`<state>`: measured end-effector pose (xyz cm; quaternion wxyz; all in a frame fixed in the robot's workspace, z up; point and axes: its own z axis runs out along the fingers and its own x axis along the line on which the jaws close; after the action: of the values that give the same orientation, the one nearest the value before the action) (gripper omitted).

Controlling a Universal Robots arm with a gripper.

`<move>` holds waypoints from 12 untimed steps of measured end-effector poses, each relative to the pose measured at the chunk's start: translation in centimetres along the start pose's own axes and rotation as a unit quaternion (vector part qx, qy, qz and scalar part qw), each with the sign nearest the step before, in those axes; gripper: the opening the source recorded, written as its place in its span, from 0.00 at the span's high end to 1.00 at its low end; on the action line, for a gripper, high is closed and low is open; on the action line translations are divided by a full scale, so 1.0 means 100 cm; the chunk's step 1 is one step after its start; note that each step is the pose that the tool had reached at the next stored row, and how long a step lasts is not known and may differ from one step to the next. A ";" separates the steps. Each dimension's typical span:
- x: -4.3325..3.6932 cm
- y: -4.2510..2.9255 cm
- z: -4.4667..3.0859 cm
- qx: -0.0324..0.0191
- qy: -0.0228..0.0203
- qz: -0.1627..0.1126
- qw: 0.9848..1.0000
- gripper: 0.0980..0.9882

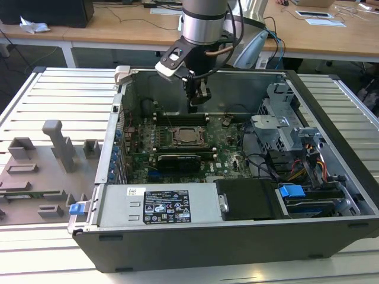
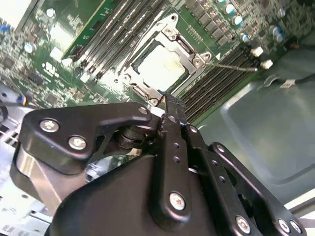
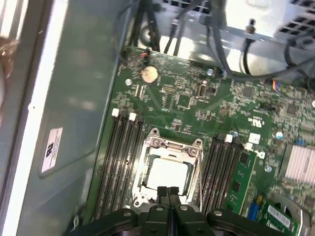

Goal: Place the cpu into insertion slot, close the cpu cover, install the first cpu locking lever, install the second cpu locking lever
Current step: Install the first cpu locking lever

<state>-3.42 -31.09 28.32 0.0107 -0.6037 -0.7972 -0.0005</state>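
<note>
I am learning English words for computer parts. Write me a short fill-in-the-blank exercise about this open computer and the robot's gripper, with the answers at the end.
1. The gripper hangs over the circuit board with its fingers ____, holding nothing.
2. The cpu cover is folded ____ around the cpu, not raised.
3. The circuit board is ____ in colour.
4. Long black memory slots run along ____ sides of the cpu.

Answers: shut; down; green; both

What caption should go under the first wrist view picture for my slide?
Shut end effector close to the cpu sitting in the insertion slot.
</note>
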 end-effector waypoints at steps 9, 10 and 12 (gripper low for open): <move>0.0000 0.0000 0.0000 0.002 -0.002 -0.139 0.990 0.99; 0.0000 0.0000 0.0000 0.003 -0.002 -0.151 0.989 0.99; 0.0000 0.0000 0.0000 0.003 -0.002 -0.164 0.987 0.99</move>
<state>-3.42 -31.09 28.32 0.0107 -0.4651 -0.8852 0.0012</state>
